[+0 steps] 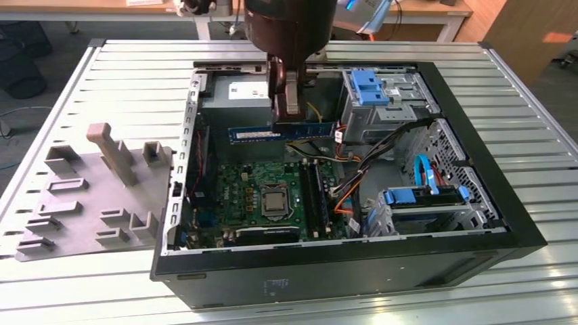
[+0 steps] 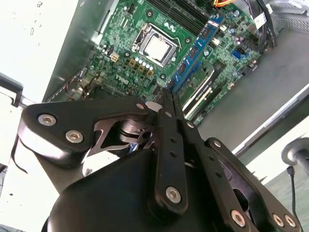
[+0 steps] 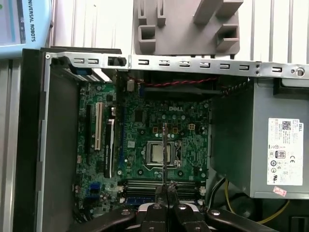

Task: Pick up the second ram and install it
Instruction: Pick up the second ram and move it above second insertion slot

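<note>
Fingers [image 1: 291, 101] pressed onto the two faces of the second ram [image 1: 253, 135], pinching it near mid-length by the upper edge. Holds the stick on edge, long side level, inside the open computer case [image 1: 505, 227], clear above the motherboard [image 1: 243, 196] and near the grey power supply [image 1: 233, 101] in the exterior view. Touches no slot. Second wrist view: fingers [image 2: 166, 130] closed flat on the second ram [image 2: 195, 50], black chips showing, board well below. First wrist view: second ram [image 3: 164, 145] edge-on as a thin line over the processor socket [image 3: 153, 153].

Step in hand, by judgement: carriage toward the long black memory slots [image 1: 312, 196], with pick-up done and installation not yet done. Grey holder blocks [image 1: 91, 196] on the slatted surface [image 1: 135, 61] at the exterior view's left, well apart from the stick.

Appears to lie crosswise to the slots in all three views. Seating therefore judged to call for a turn about the vertical until parallel with a free slot, centring of the lower edge over it with notch matched to key, then a straight, even press downward. Risks, on a tilted or offset descent, binding on the end latches or strain on the board. Cannot tell from these views which slots stand free.
</note>
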`<control>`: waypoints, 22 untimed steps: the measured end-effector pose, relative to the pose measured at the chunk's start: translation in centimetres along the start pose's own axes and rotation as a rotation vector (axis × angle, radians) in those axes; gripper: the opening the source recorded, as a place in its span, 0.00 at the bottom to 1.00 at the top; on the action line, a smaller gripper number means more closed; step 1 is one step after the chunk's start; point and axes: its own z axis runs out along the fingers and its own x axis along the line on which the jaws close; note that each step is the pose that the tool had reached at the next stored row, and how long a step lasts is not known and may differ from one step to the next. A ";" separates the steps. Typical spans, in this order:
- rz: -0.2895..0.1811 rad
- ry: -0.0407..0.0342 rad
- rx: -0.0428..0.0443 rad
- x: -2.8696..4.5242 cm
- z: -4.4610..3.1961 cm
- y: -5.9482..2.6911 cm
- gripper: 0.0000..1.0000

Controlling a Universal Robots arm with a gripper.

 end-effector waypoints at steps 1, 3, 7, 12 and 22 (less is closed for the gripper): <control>0.000 -0.0010 0.0000 0.01 0.17 -0.07 0.11; 0.000 -0.0020 0.0000 0.05 0.53 -0.19 0.11; 0.000 -0.0022 0.0001 0.08 1.22 -0.26 0.11; 0.000 -0.0021 0.0000 0.11 2.13 -0.30 0.11; 0.001 -0.0022 -0.0004 0.16 3.62 -0.43 0.11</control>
